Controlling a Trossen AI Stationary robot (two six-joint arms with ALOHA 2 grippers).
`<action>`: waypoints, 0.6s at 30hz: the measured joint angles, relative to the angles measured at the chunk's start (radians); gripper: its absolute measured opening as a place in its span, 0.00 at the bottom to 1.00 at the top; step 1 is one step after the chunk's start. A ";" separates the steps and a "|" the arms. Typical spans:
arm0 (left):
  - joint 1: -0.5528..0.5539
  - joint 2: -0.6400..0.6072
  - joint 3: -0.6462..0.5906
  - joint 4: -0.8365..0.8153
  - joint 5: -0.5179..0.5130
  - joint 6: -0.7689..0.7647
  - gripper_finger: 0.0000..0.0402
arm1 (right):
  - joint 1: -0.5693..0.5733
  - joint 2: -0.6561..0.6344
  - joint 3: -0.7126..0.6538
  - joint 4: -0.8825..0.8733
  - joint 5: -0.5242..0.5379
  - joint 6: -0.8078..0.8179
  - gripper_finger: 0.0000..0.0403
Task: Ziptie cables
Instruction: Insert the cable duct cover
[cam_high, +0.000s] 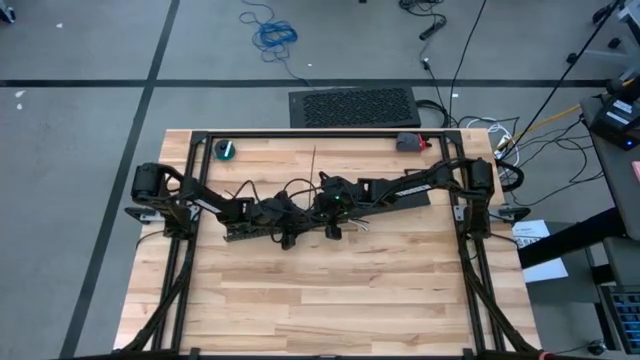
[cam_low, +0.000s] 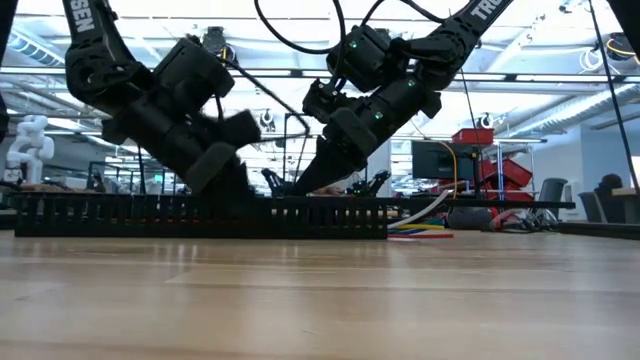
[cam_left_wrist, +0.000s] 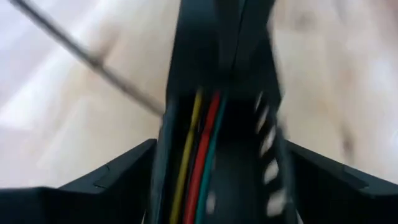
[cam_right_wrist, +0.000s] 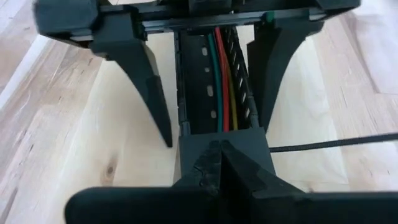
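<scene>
Cables: the cables (cam_right_wrist: 222, 81) are lying inside the black slotted duct (cam_low: 200, 214), running along its length; in the high view that long axis is running left to right across the table (cam_high: 330, 310), slightly tilted. Green, red and yellow strands are showing side by side in the channel (cam_left_wrist: 199, 162).
Cable ends: coloured tips (cam_low: 425, 229) are spilling out of the duct's right end in the low view, resting on the wood.
Ziptie: a thin dark strip (cam_right_wrist: 336, 145) is stretching away from the right gripper's tips across the tabletop; another thin strip (cam_left_wrist: 87, 59) is crossing the left wrist view at a slant, blurred.
Left gripper: the left gripper (cam_right_wrist: 211, 87) is standing over the duct with its fingers spread wide, one on each side of the channel, holding nothing.
Right gripper: the right gripper (cam_right_wrist: 221, 155) is sitting over the duct, well short of its ends, with its fingertips pressed together; whether it is pinching the ziptie cannot be told.
Crowding: both arms are meeting over the middle of the table, hiding most of the duct from above.
Surroundings: a teal roll (cam_high: 226, 150) is sitting near the far left corner, a small grey and red object (cam_high: 410, 142) near the far right, and a blue coiled cord (cam_high: 272, 34) on the floor beyond.
</scene>
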 joint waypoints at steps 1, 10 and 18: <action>0.000 0.000 0.001 -0.035 -0.001 -0.001 0.80 | 0.000 0.000 0.000 -0.001 0.000 0.000 0.00; -0.008 -0.001 0.000 -0.059 -0.021 -0.020 0.71 | -0.001 -0.001 0.000 -0.002 0.000 0.000 0.00; -0.008 0.000 -0.001 -0.051 -0.022 0.001 0.63 | 0.019 0.002 -0.001 0.077 0.009 -0.015 0.00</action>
